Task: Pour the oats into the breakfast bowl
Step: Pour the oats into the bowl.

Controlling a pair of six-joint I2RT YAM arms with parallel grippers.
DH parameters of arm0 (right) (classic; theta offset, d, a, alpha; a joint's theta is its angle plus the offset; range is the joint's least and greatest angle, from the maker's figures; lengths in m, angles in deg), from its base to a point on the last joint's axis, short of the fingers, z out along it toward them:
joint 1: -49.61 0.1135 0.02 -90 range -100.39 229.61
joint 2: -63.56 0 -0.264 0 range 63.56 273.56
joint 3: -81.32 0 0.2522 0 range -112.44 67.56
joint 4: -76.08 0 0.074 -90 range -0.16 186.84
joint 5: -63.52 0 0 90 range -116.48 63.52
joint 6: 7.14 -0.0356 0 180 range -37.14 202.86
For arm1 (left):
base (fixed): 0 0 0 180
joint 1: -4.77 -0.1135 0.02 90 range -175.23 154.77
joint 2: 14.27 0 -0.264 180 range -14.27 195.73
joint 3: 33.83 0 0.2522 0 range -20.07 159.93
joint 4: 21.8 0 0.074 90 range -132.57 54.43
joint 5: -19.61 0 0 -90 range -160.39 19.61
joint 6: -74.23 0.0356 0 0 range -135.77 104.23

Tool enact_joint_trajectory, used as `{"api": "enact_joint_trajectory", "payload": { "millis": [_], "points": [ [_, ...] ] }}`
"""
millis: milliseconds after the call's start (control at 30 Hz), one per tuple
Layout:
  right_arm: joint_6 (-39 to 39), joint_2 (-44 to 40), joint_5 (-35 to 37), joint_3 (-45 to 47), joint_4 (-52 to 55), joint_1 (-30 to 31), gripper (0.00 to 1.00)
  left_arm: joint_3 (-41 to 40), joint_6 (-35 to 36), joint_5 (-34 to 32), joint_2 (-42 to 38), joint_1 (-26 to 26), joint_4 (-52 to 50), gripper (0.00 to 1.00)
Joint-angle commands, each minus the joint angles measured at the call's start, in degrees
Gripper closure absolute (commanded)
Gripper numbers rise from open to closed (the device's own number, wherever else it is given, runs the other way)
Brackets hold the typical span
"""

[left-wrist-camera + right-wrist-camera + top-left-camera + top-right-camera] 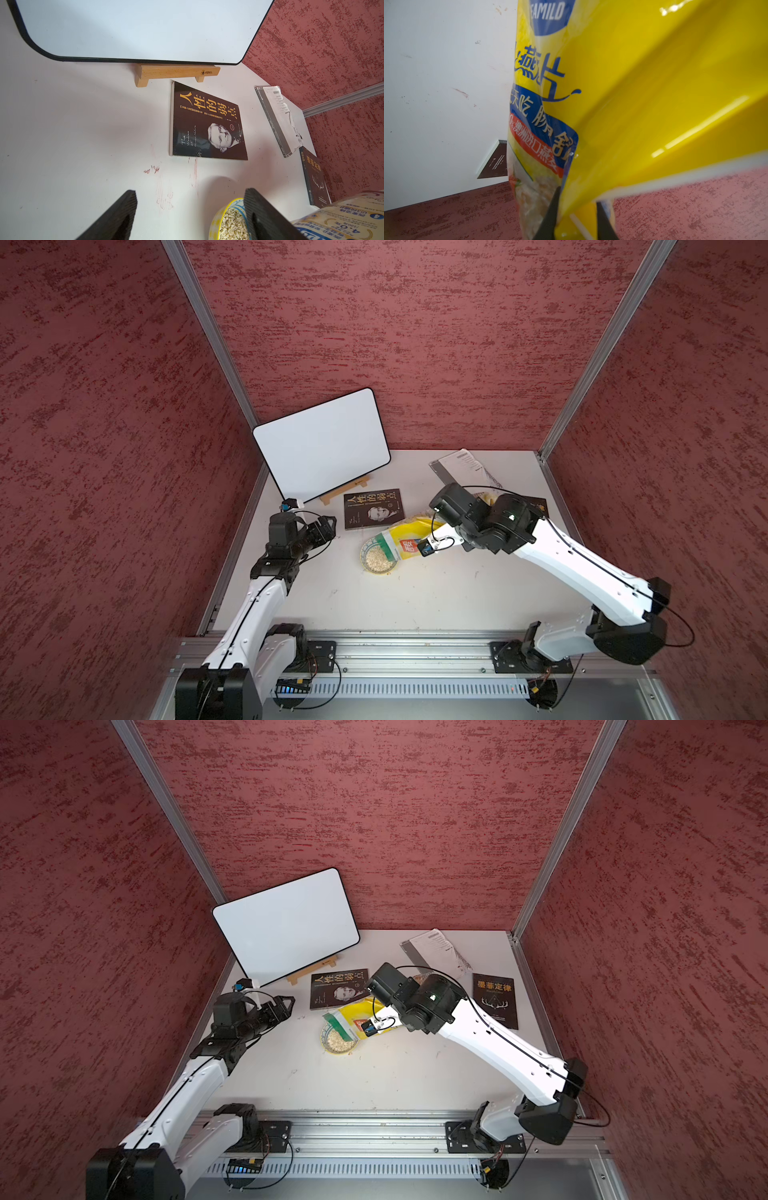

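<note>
With the right end effector [578, 214] pinching the crinkly yellow oat bag [409, 531] tilted mouth-down over the breakfast bowl [376, 573], already well filled with oats [376, 558], and the left end effector [190, 193] open nearby, more tipping could overflow the small bowl onto the table [415, 605].

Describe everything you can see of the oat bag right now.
The bag is glossy, crinkly yellow plastic with a green band at its mouth and blue lettering. It is tipped, mouth down over the bowl, which holds oats. The right gripper pinches a fold at its other end between its fingers.
</note>
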Motion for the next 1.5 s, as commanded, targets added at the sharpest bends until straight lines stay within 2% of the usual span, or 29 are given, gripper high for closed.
{"api": "enact_joint_trajectory", "payload": {
  "millis": [0,667,767,900,1167,1300,1467],
  "points": [
    [-2.9,-3.67,0.77,-0.08,-7.46,-1.61,1.0,1.18,0.77,-0.24,0.06,-0.61,-0.6,0.14],
    [-12.53,-14.34,-18.56,17.24,-21.14,-11.92,1.0,1.9,0.81,1.43,0.73,-0.65,-0.78,0.14],
    [-13.45,-15.71,-20.56,19.64,-22.7,-13.16,1.0,1.61,0.47,4.0,0.73,-0.66,0.93,0.15],
    [-14.85,-17.99,-24.1,23.09,-25.23,-14.67,1.0,0.72,-1.02,11.66,0.92,-0.08,6.99,0.2],
    [-16.6,-19.78,-28.19,28.94,-29.2,-17.29,1.0,0.69,0.71,18.08,4.15,5.61,14.73,0.3],
    [-16.73,-20.83,-29.52,30.64,-30.28,-18.0,1.0,2.31,4.31,19.76,7.31,9.55,15.49,0.37],
    [-16.78,-22.07,-30.37,32.66,-31.58,-19.11,1.0,4.73,10.13,20.14,11.96,14.85,14.13,0.42]
  ]
}}
